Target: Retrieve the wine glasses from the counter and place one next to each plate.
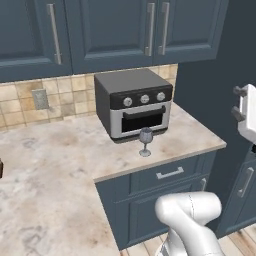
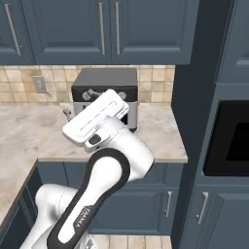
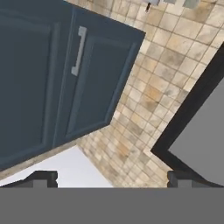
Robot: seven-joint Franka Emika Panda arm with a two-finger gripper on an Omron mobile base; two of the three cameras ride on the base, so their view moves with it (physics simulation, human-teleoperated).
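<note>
One wine glass (image 1: 145, 141), clear with a thin stem, stands upright on the marble counter (image 1: 60, 150) just in front of the toaster oven (image 1: 132, 102). My gripper (image 1: 237, 102) hangs at the right edge of the left base view. It is well to the right of the glass, past the counter's end and above glass height. In the hand view its fingertips (image 3: 41, 178) stand wide apart, so the gripper (image 3: 111, 178) is open and holds nothing. That view faces upper cabinet doors, tiled backsplash and a dark appliance edge. The plates are out of view.
In the right base view my white hand (image 2: 97, 119) covers the lower front of the toaster oven (image 2: 104, 82). A tall dark-blue cabinet with a built-in oven (image 2: 233, 138) stands right of the counter's (image 2: 29, 126) end. Upper cabinets (image 1: 115, 30) hang above. Drawers (image 1: 170, 173) sit under the counter edge.
</note>
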